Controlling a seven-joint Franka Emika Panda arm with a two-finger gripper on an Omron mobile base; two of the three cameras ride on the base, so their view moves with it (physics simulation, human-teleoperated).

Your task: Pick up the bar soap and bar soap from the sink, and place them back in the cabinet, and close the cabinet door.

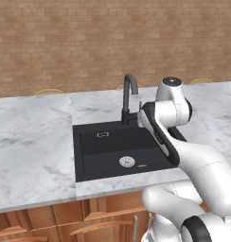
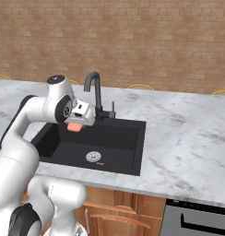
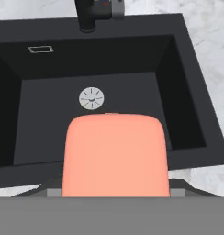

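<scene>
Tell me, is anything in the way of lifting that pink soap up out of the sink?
Nothing visible. The pink bar soap, held in the gripper, already hangs above the sink, in front of the faucet. The cabinet below the counter is in sight.

Even, bright rendered light; soft shadows, slightly blurry, no glare.

No legible text, labels, brands, numbers or signs in any view. Checked: salmon-pink bar soap [image 3: 115, 156], face plain; sink [image 3: 187, 92], walls unmarked; faucet [image 1: 129, 97], no marking resolved. Small rectangular outline [image 3: 40, 49] on the sink's back wall near its left corner: blank, no characters readable.
</scene>
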